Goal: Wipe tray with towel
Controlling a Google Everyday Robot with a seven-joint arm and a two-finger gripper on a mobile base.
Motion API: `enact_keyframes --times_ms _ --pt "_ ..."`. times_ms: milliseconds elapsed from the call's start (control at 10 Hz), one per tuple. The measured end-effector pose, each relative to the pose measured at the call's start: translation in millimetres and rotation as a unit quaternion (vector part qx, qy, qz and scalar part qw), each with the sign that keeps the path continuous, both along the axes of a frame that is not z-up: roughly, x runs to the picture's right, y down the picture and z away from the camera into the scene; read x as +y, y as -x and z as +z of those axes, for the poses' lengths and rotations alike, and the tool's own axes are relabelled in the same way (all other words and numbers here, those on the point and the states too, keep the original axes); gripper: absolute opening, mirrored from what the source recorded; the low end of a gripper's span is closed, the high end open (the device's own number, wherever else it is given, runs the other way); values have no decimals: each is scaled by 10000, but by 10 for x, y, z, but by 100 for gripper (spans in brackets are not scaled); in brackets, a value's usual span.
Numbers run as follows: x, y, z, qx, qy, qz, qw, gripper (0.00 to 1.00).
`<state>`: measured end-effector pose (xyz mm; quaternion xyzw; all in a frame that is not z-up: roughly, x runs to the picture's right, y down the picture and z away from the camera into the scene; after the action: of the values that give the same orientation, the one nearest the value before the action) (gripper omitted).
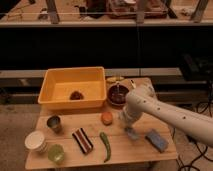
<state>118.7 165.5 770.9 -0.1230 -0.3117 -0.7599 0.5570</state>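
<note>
Our gripper (127,124) hangs low over the wooden table (125,151), right at the limp grey-blue towel (133,134); whether it grips, we cannot tell. The deep, flared yellow-orange plastic tray (70,104) sits back-left, apart.

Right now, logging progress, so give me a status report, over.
End effector at the towel, right half of table; can't tell if it grips or lifts it. Towel is outside tray. Dark lump sits in tray; orange item between towel and tray.

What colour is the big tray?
The tray is yellow-orange, clearest in the camera view. The hand is right at the towel; whether it grips, we cannot tell.
</note>
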Motion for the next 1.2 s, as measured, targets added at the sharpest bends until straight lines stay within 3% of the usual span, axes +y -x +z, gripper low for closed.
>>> enact_keyframes --times_ms 300,400,600,800,1000,1200 --pt "-818 49 23 -270 -488 262 9981 0" --pt "-1177 126 49 -369 -814 430 9951 0" --pt "-1739 320 125 -518 -1464 822 9844 0" --pt "-2223 718 135 -770 -2034 1128 9695 0" --pt "-2448 1149 81 -1043 -2284 1176 9608 0" --pt "-2485 1453 80 -1215 -2343 1107 9582 0"
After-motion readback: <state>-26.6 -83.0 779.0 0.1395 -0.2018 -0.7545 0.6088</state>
